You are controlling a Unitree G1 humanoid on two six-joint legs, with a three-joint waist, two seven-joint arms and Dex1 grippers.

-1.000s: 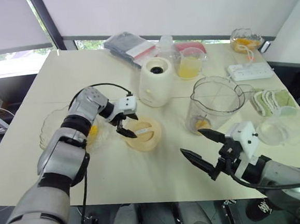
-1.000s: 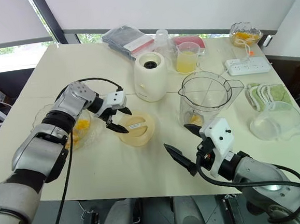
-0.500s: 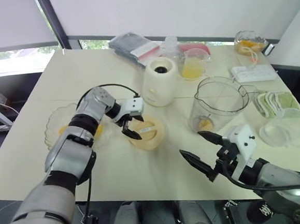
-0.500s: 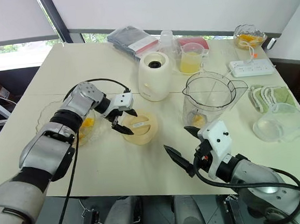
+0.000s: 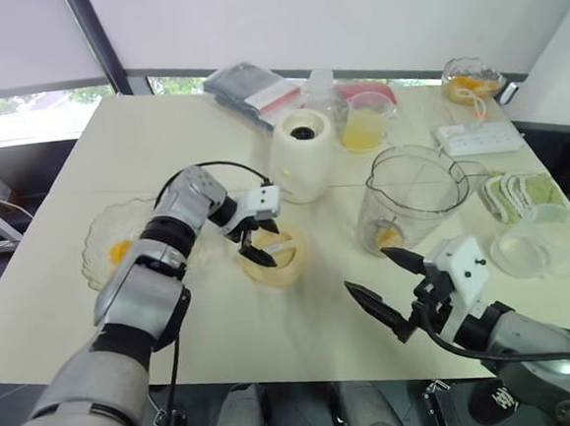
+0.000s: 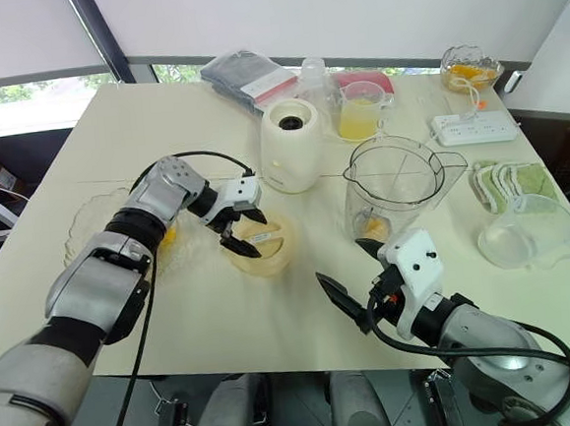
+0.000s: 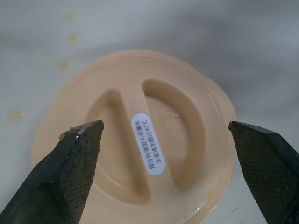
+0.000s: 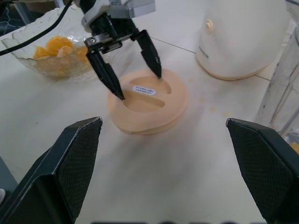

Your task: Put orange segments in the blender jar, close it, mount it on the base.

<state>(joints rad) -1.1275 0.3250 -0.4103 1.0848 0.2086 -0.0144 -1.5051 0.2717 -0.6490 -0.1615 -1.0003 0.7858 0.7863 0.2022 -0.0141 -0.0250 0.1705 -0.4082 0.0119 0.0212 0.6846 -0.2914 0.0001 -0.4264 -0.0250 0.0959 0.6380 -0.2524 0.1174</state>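
Note:
The clear blender jar [image 5: 417, 198] stands at the right of the table's middle, with an orange segment [image 5: 386, 235] at its bottom. Behind the middle stands the cream-white base [image 5: 303, 157]. More orange segments [image 8: 55, 49] lie in a scalloped glass bowl [image 5: 105, 249] at the left. My left gripper [image 5: 260, 245] hangs open, pointing down over the flat cream-yellow lid [image 7: 140, 140], one finger to each side of its grip bar. My right gripper [image 5: 367, 270] is open and empty above the table's front, right of the lid.
A cup of yellow juice [image 5: 362, 128], a dark packet [image 5: 245, 86], a power strip [image 5: 477, 137] and a second glass bowl [image 5: 467, 80] stand along the back. Green cloths [image 5: 516, 195] and a clear container [image 5: 539, 242] lie at the right edge.
My left gripper has moved right, from the lid's left edge to over its middle. The right gripper has stayed put.

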